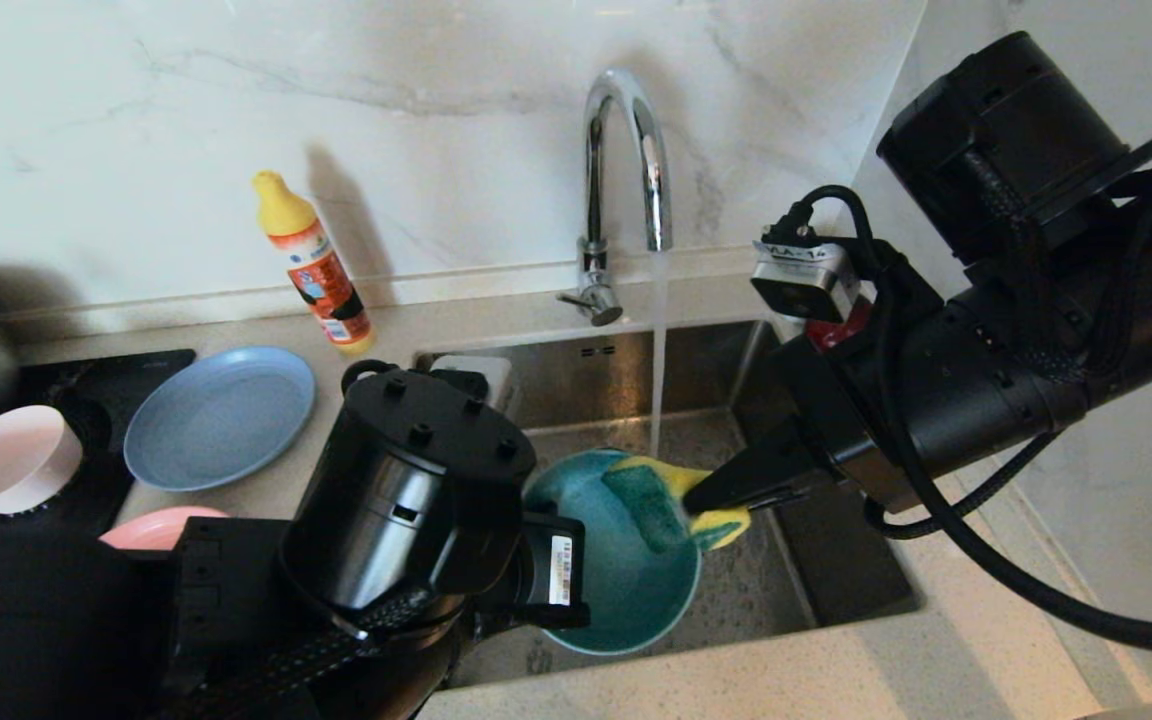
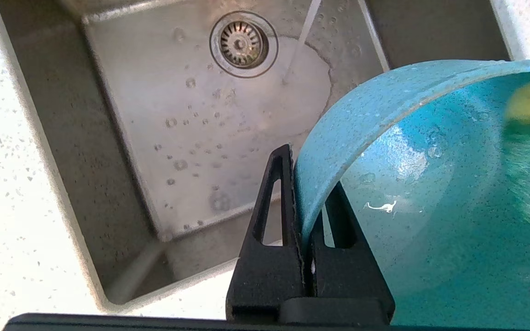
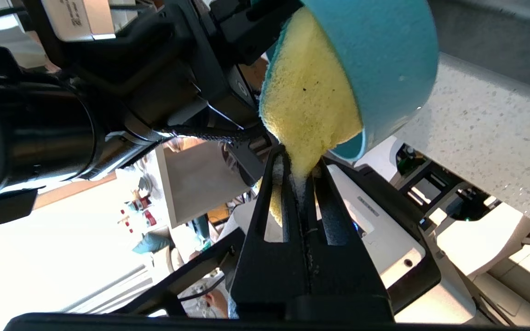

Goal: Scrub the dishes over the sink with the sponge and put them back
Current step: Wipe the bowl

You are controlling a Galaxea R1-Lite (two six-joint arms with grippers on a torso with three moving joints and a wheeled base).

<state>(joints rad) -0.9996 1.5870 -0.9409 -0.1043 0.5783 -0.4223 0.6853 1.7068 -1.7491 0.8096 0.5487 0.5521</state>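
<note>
Over the sink (image 1: 816,560), the teal bowl (image 1: 626,590) is being held tilted on its side, its opening turned toward the head camera, with the left gripper (image 2: 308,216) pinching the bowl's rim between its jaws, one finger outside the wall and one inside. The sponge (image 1: 671,495) is pressing into the bowl's hollow, green scouring side facing the head camera and yellow side facing away from it, and the right gripper (image 3: 299,177) is gripping it with jaws squeezed together on its yellow edge, reaching in from the sink's right side. A thin stream of water (image 1: 658,360) is running from the tap straight down past the bowl's far rim and spreading on the wet basin floor beside the round strainer drain (image 2: 243,43). Left of the sink, on the worktop (image 1: 406,330), the large grey-blue plate (image 1: 219,415) is lying flat, and farther left the small pale pink bowl (image 1: 11,458) is standing upright on a dark hob (image 1: 106,385). The salmon-pink plate (image 1: 161,525) is showing only as a sliver, just nearer than the grey-blue plate, mostly hidden behind the left arm. Behind the grey-blue plate, a yellow-capped orange bottle (image 1: 314,262) is standing slightly tilted against the marble wall (image 1: 236,100), well left of the sink's tap.
</note>
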